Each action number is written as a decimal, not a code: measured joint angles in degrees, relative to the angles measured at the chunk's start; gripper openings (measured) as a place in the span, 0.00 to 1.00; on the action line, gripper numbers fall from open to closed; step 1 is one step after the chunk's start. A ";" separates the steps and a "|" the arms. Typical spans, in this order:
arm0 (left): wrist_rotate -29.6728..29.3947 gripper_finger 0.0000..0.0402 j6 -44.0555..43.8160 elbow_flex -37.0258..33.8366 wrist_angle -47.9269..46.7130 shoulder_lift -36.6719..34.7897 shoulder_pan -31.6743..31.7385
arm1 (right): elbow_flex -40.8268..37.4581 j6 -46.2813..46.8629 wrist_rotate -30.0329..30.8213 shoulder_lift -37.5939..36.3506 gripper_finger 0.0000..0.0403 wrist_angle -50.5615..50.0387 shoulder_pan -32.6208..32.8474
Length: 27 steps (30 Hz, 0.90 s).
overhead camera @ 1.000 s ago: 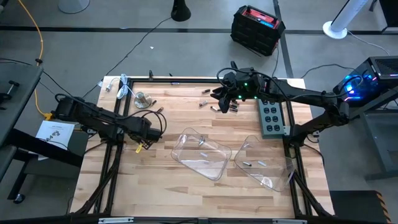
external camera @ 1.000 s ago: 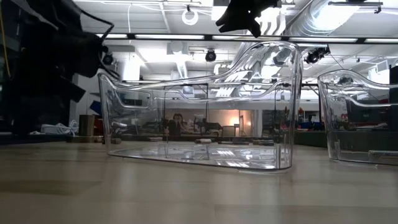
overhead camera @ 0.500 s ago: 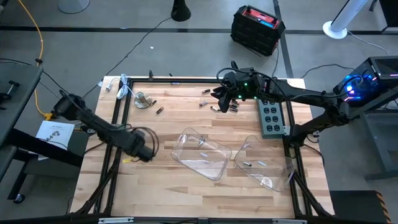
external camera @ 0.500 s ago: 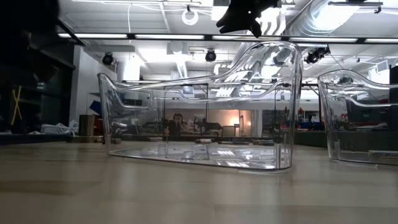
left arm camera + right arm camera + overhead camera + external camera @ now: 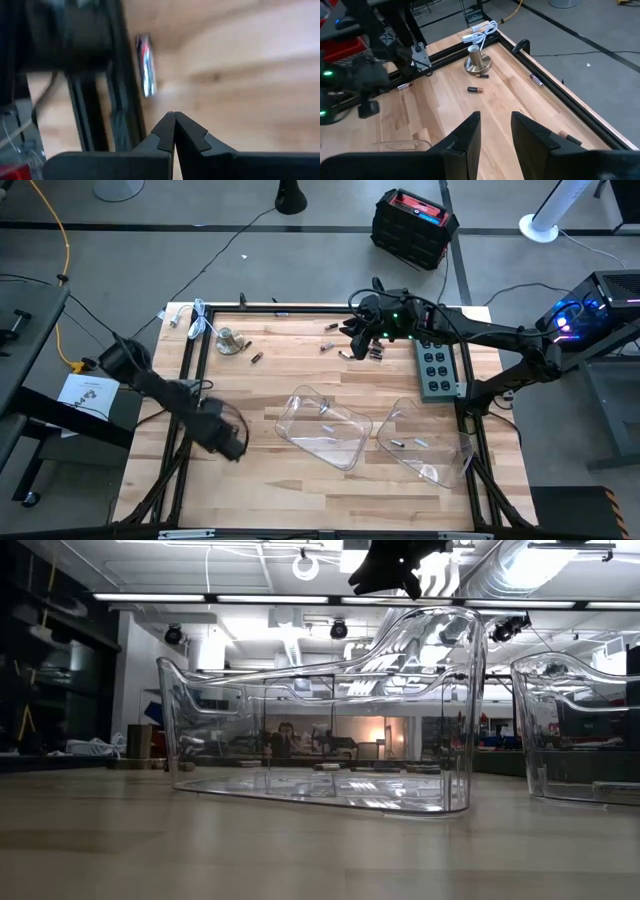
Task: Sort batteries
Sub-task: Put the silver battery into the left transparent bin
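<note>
Several small batteries [image 5: 345, 355] lie loose on the wood near the table's far edge, and more lie toward the far left [image 5: 256, 357]. Single cells rest in the two clear trays [image 5: 322, 409], [image 5: 420, 442]. My right gripper [image 5: 358, 335] hangs open above the far cluster; in its wrist view the fingers [image 5: 495, 125] stand apart over bare wood, with batteries [image 5: 475, 90] beyond them. My left gripper [image 5: 232, 442] is shut near the table's left edge and holds nothing. A silvery battery with a red mark [image 5: 145, 65] lies by the black frame rail ahead of its fingertips [image 5: 174, 130].
Two clear trays [image 5: 330, 442], [image 5: 440, 465] stand on the near middle and right; the low view looks through one tray wall [image 5: 320, 710]. A grey power strip [image 5: 437, 367] lies at the right. A metal cone [image 5: 229, 340] and a white cable [image 5: 200, 320] sit at the far left corner.
My left gripper has swung toward the table's near edge along the left side, and the arm has turned with it and left the low view. My right gripper has kept still over the far batteries.
</note>
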 joint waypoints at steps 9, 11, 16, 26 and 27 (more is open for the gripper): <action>4.04 0.00 -11.31 5.97 -13.90 8.86 -7.37 | 0.00 0.00 0.51 0.02 0.25 0.00 -1.24; 2.91 0.00 -11.33 4.35 -8.52 10.19 -6.26 | 0.00 0.31 0.51 0.02 0.25 0.02 -1.95; 2.34 0.00 -10.94 1.52 -5.97 14.26 -3.90 | 0.00 2.16 -0.55 0.02 0.25 0.01 -3.19; -2.93 0.00 -9.43 -3.49 -6.51 16.61 -1.09 | 0.00 4.54 -0.69 0.02 0.25 0.26 -3.50; -3.06 0.00 -9.41 -3.22 -6.37 17.11 -1.08 | 0.00 5.03 -0.70 0.02 0.25 0.31 -3.50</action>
